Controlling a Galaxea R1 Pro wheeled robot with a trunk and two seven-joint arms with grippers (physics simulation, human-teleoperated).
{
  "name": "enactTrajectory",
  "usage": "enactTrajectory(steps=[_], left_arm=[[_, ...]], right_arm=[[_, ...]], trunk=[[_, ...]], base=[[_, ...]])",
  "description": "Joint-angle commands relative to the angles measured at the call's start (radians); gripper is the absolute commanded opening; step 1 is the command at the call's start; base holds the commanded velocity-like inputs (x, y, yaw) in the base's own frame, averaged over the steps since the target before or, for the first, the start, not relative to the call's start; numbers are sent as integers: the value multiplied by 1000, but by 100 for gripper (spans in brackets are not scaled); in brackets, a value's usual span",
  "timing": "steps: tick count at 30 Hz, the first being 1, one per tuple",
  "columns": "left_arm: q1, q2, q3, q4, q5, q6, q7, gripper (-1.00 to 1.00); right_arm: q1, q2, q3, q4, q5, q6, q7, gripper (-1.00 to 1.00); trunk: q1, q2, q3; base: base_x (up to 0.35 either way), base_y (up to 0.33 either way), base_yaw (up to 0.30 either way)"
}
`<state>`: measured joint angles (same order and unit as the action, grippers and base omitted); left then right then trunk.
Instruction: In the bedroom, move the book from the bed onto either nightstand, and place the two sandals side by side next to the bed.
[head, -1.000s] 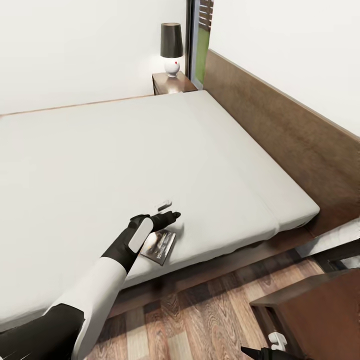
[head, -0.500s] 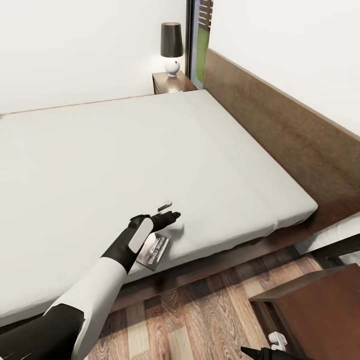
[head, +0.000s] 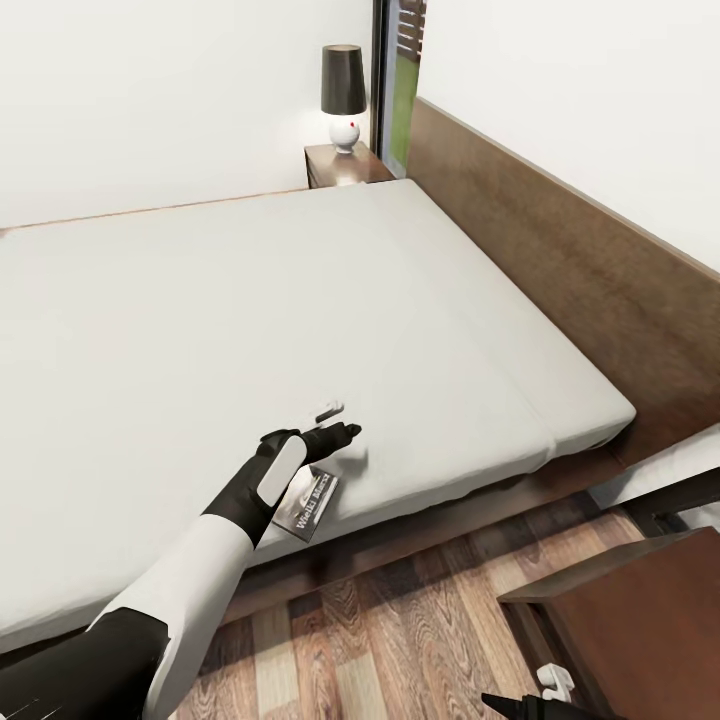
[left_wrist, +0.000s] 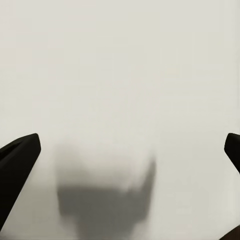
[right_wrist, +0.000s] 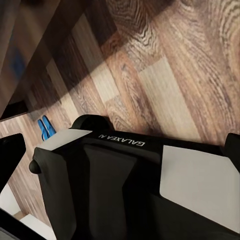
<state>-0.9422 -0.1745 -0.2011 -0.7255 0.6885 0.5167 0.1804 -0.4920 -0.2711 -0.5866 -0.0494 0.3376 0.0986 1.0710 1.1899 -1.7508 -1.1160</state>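
Bedroom's large grey-mattress bed (head: 400, 300) carries the thin dark paperback book (head: 312, 503) at its near edge, overhanging the wood-plank floor (head: 400, 620). My left gripper (head: 335, 425) hovers just beyond it, fingers spread wide; I should retract and lower before pinching. The right gripper is open and empty.

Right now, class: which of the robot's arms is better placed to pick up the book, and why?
The left. Its left gripper hovers open over the mattress beside the book at the bed's near edge. The right gripper hangs low over the floor.
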Motion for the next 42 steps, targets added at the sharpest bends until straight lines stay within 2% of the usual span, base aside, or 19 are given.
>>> enactTrajectory(steps=[1, 35, 42], left_arm=[[0, 0, -1, 0, 16, 6, 13, 100], [0, 0, -1, 0, 17, 6, 13, 100], [0, 0, -1, 0, 16, 6, 13, 100]], right_arm=[[0, 0, -9, -1, 6, 10, 4, 100], [0, 0, -9, -1, 6, 10, 4, 100], [0, 0, -8, -1, 6, 10, 4, 100]], trunk=[[0, 0, -1], [0, 0, -1], [0, 0, -1]], base=[[-118, 0, 0], [-24, 0, 0], [-163, 0, 0]])
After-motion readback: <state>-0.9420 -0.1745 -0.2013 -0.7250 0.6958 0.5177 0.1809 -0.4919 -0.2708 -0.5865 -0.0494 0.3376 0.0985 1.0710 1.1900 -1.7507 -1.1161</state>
